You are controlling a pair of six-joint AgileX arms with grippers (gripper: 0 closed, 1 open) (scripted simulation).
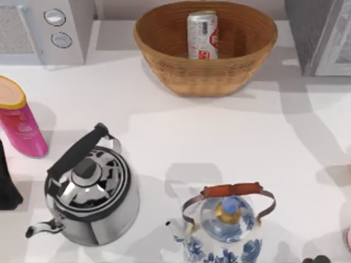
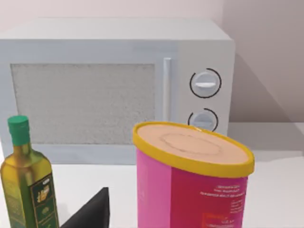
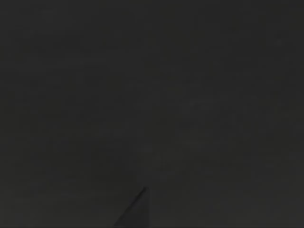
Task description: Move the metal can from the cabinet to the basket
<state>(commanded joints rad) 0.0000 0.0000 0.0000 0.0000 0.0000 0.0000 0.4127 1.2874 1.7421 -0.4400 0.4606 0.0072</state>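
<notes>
- Top view, metal can (image 1: 202, 35): it is standing inside the basket (image 1: 164, 63), its top end up and its red-and-white label facing the front.
- Top view, basket: it is sitting at the back middle of the table (image 1: 219, 137), between the microwave (image 1: 44, 30) at the left back corner and a grey cabinet (image 1: 321, 35) at the right back corner.
- Top view, open room: a broad bare strip of table is lying in front of the basket; nearer the front, a steel kettle (image 1: 90, 192) and a blue-and-white kettle (image 1: 226, 233) are standing apart from each other.
- Top view, left edge: a pink canister (image 1: 19, 118) is standing near the edge, with a dark piece of my left arm (image 1: 6, 183) just in front of it.
- Left wrist view: the pink canister (image 2: 190, 185) is standing close up, the microwave (image 2: 114, 90) behind it, a green-capped oil bottle (image 2: 28, 183) beside it. I cannot tell how my left jaws are standing.
- Right wrist view: it is dark; I cannot tell my right jaws' state.
</notes>
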